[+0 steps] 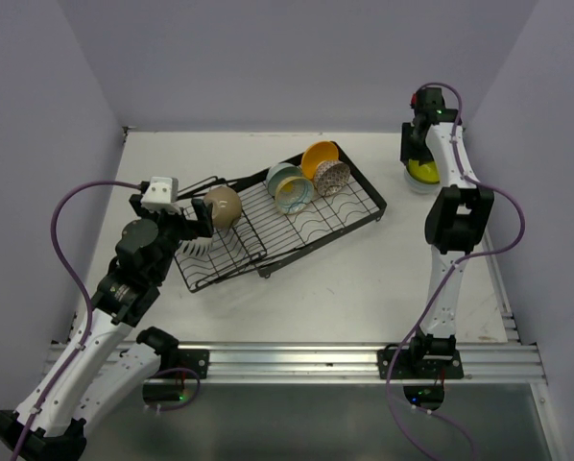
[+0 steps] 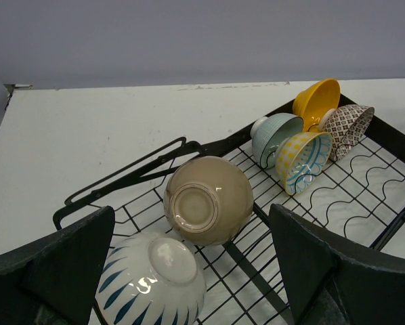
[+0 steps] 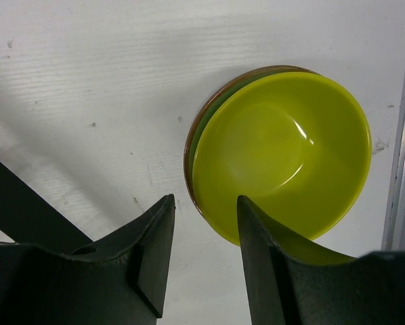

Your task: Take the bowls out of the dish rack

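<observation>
The black wire dish rack (image 1: pixel 311 226) lies slanted at the table's centre. A beige bowl (image 2: pixel 208 200) and a white bowl with blue stripes (image 2: pixel 152 277) rest upside down at its near end. My left gripper (image 2: pixel 192 271) hovers over them, open wide and holding nothing. At the rack's far end stand a teal bowl (image 2: pixel 273 135), a yellow-and-blue bowl (image 2: pixel 303 161), an orange-yellow bowl (image 2: pixel 317 101) and a brown-patterned bowl (image 2: pixel 348 128). A lime-yellow bowl (image 3: pixel 284 149) sits nested in a brown-rimmed bowl (image 3: pixel 189 145) on the table. My right gripper (image 3: pixel 204 203) is open, its jaws straddling the lime bowl's rim.
The stack with the lime bowl (image 1: pixel 421 173) stands at the far right by the table's edge (image 3: pixel 399 135). Purple-grey walls close the table at the back and both sides. A dark bar (image 3: pixel 26 210) crosses the right wrist view's lower left.
</observation>
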Controlling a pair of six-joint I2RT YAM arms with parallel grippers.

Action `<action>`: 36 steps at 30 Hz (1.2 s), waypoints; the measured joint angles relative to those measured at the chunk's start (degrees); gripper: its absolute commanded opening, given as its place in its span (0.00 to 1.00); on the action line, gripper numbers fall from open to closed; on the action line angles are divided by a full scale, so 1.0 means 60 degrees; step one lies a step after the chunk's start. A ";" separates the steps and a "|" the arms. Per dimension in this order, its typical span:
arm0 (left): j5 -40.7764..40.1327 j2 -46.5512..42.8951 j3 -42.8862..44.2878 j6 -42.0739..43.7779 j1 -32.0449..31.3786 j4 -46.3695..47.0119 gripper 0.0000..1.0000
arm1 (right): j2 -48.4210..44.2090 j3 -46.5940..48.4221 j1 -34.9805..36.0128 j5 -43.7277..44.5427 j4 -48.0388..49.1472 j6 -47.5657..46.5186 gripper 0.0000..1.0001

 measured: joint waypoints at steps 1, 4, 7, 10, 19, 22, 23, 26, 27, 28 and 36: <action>0.0000 0.0000 0.0000 -0.0004 0.0000 0.0000 1.00 | 0.0004 0.0000 0.0000 0.0000 0.0000 0.0007 0.46; 0.0000 0.0000 0.0000 0.0000 0.0000 0.0000 1.00 | -0.0004 -0.0004 0.0000 -0.0007 0.0004 0.0080 0.48; -0.0015 0.0000 0.0000 0.0000 0.0000 0.0000 1.00 | -0.0142 -0.0149 0.0025 -0.0015 0.0062 0.0175 0.52; -0.0073 0.0040 0.0000 -0.0004 -0.0004 0.0000 1.00 | -0.0656 -0.0674 0.0084 -0.0055 0.0091 0.0291 0.59; -0.0998 0.0506 0.0211 -0.0437 -0.0007 -0.0295 1.00 | -0.3894 -0.3668 0.0914 -0.0772 0.0863 0.0725 0.70; -0.1413 0.0962 0.0710 -0.0940 -0.0007 -0.0841 1.00 | -0.4830 -0.4805 0.1184 -0.1075 0.1304 0.0790 0.71; -0.1548 0.1133 0.0943 -0.1228 -0.0007 -0.1115 1.00 | -0.5169 -0.5275 0.1253 -0.1242 0.1497 0.0834 0.71; -0.1752 0.1370 0.1326 -0.2022 -0.0007 -0.1701 1.00 | -0.5792 -0.6251 0.1311 -0.1636 0.1865 0.0936 0.71; -0.1767 0.1395 0.1381 -0.2339 0.0011 -0.1902 1.00 | -0.5992 -0.6564 0.1322 -0.1759 0.1989 0.0973 0.71; -0.1730 0.1395 0.1395 -0.2641 0.0051 -0.2080 1.00 | -0.6178 -0.6867 0.1326 -0.1891 0.2102 0.1035 0.71; -0.0372 0.1115 0.1162 -0.4455 0.1483 -0.2929 1.00 | -0.7464 -0.8342 0.1432 -0.2699 0.2772 0.1322 0.72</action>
